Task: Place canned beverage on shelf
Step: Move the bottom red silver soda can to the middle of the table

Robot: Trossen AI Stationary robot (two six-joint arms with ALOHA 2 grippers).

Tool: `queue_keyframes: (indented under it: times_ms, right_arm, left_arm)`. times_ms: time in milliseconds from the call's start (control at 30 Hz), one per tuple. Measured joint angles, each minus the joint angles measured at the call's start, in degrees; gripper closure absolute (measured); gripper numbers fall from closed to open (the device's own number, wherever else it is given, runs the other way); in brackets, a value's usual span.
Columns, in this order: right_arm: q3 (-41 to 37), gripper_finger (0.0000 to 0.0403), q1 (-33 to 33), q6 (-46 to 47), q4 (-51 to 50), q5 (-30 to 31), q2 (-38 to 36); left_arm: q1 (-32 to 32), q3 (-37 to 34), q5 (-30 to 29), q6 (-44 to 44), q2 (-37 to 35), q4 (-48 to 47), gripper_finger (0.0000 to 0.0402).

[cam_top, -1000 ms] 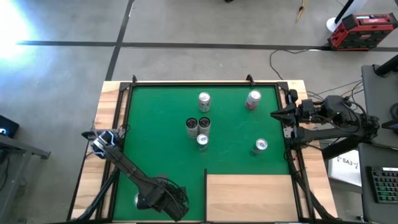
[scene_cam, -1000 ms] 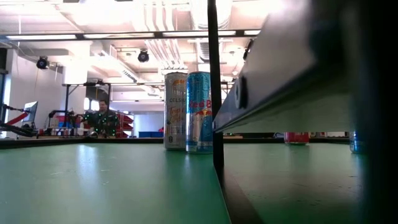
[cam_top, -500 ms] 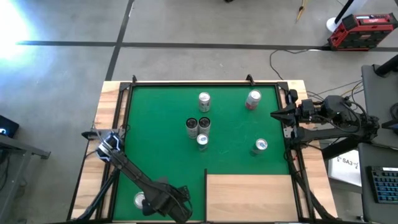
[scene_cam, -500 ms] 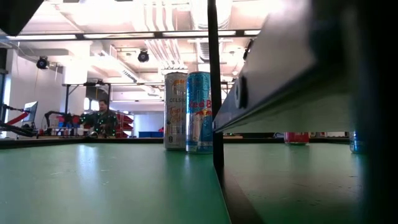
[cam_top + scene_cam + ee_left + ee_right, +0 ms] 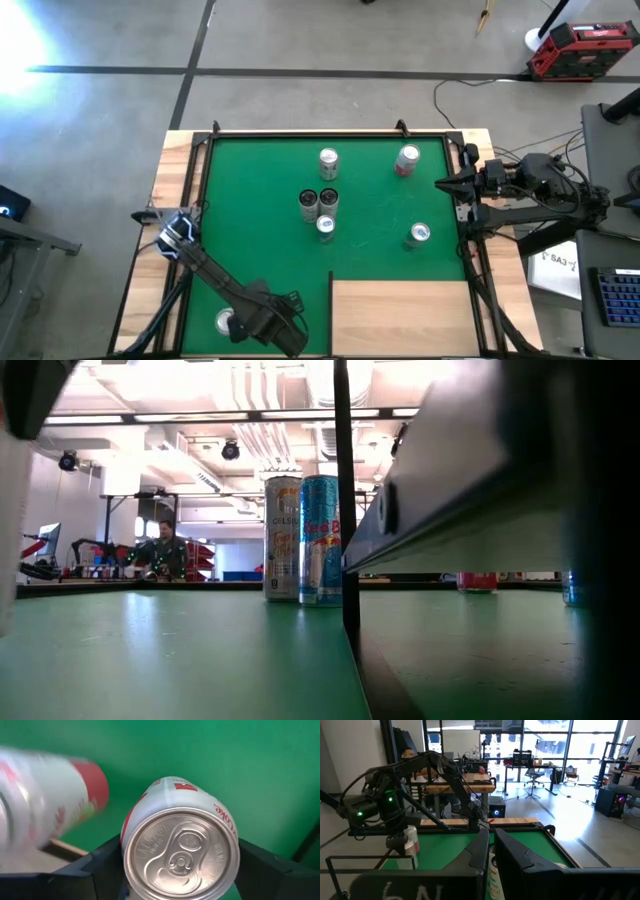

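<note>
The left gripper (image 5: 232, 322) is low at the near-left corner of the bench, and its jaws stand on both sides of a white-and-red can (image 5: 180, 845), w/ the can's top facing the wrist camera. In the left wrist view the dark fingers (image 5: 100, 865) are just at the can's flanks, so the jaws look partly closed around it, but I cannot tell if they already press it; I judge this is the grasp step, approx. the start of the task. The can (image 5: 224, 322) is on the green mat (image 5: 260, 220), just beside the shelf (image 5: 400, 315), the pale plywood panel at the near-right part of the bench, which is bare. So the carry will be short, probably. Six other cans stay farther back on the mat, e.g. a group of three (image 5: 319, 208) near the centre; they are well apart and should not disturb. The right gripper (image 5: 442, 184) waits at the right edge of the bench, jaws closed on nothing.
</note>
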Motion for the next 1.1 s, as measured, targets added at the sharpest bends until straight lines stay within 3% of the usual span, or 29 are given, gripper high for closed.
queue_keyframes:
  times_ms: [267, 533, 900, 1100]
  right_arm:
    - [0.0, 0.038, 0.0, 0.0, 0.0, 0.0, 0.0]
    - [0.0, 0.038, 0.0, 0.0, 0.0, 0.0, 0.0]
    - [0.0, 0.038, 0.0, 0.0, 0.0, 0.0, 0.0]
    - [0.0, 0.038, 0.0, 0.0, 0.0, 0.0, 0.0]
  left_arm:
    - [6.0, 6.3, -2.5, 12.2, -0.3, -8.9, 0.0123]
    - [13.7, 10.4, -14.3, 29.3, -0.7, -8.6, 0.0123]
    - [24.1, 7.7, -14.5, 48.9, -0.9, -8.6, 0.0123]
    - [27.9, 7.6, -14.6, 53.5, -1.0, -8.6, 0.0123]
